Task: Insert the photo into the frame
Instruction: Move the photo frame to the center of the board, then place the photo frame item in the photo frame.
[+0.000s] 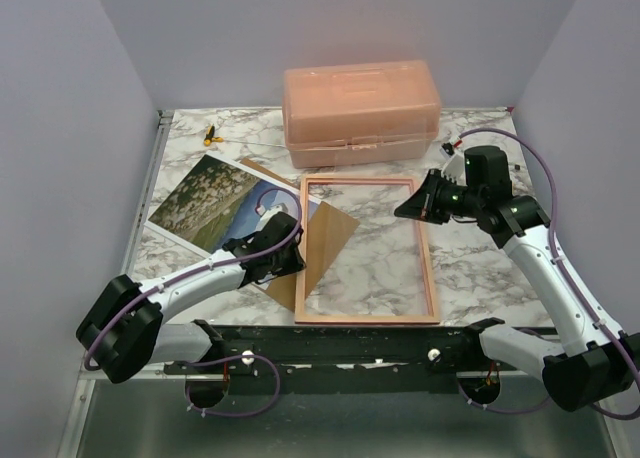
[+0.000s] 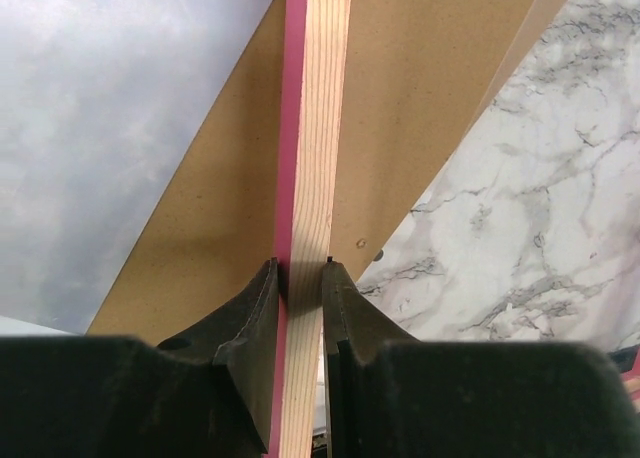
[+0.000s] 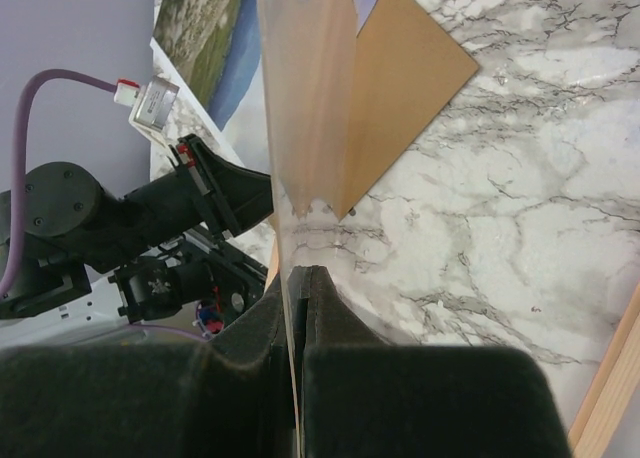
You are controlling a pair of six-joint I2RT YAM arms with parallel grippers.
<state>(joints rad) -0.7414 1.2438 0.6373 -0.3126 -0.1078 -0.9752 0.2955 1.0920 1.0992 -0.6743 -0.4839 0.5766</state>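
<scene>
Left gripper (image 2: 300, 274) around frame (image 2: 320, 108) rail

The frame (image 1: 367, 319) lies centre, the photo (image 1: 200, 203) left of it. The left gripper (image 1: 296, 262) touches its left rail.

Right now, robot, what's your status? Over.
Left end effector shut on frame rail. Right end effector shut on clear pane. Photo lying outside frame. Brown board under frame.
</scene>
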